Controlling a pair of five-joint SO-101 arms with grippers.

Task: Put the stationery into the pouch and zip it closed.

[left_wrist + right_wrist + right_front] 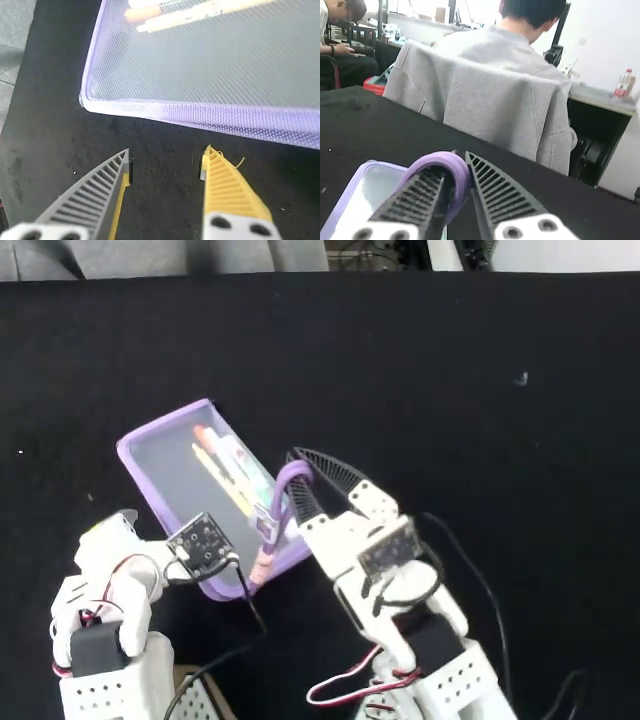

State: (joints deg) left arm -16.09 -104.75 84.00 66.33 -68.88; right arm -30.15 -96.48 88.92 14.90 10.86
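Observation:
A purple pouch (pixel 165 470) with a clear mesh face lies on the black table, with pens and markers (pixel 230 475) inside it. My right gripper (pixel 292 475) is shut on the pouch's purple loop strap (pixel 284 490) at its right edge. In the right wrist view the strap (pixel 451 170) curls between the black fingers of this gripper (pixel 462 156), above the pouch (pixel 365 190). My left gripper (pixel 167 154) hangs open a little above the bare table just short of the pouch's near edge (pixel 200 117). The pens (pixel 200 11) lie beyond it. A pink piece (pixel 263 564) sticks out at the pouch's near corner.
Black table (pixel 480 390) stretches wide to the right and back. Cables (pixel 470 570) trail beside the right arm's base. A brown board (pixel 195 695) lies at the front edge. A grey-draped chair (pixel 485 100) stands behind the table's far edge.

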